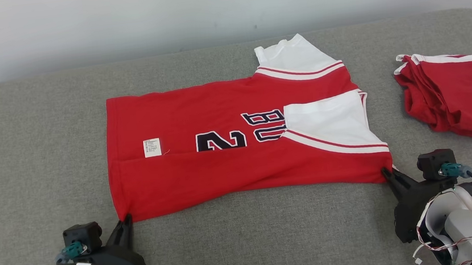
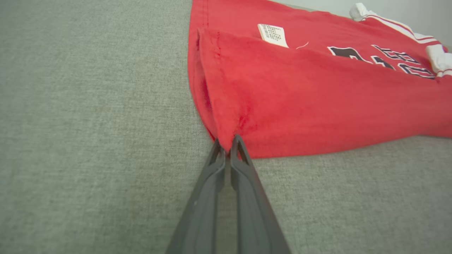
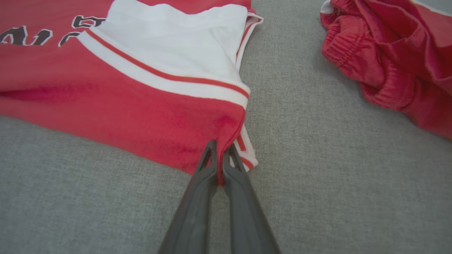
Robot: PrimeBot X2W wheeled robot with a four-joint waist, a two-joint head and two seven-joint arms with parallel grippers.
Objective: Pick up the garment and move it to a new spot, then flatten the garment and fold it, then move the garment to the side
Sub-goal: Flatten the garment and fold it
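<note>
1. Holding the red basketball jersey (image 1: 222, 169) flat near the red shorts (image 1: 455, 92), its long axis pointing toward them.
2. Pinching the corner farthest from the shorts with the left end effector (image 1: 126, 218).
3. Pinching the corner nearest the shorts with the right end effector (image 1: 386, 173), cloth extending away from both.

One red jersey (image 1: 240, 171), one crumpled red garment (image 1: 456, 96) at three o'clock, two grippers, left gripper (image 1: 127, 216) at seven, right gripper (image 1: 384, 171) at five

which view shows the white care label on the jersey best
Left wrist view: the care label is close, printed lines visible. Head view shows it small; right wrist view looks at the jersey sleeve end.
</note>
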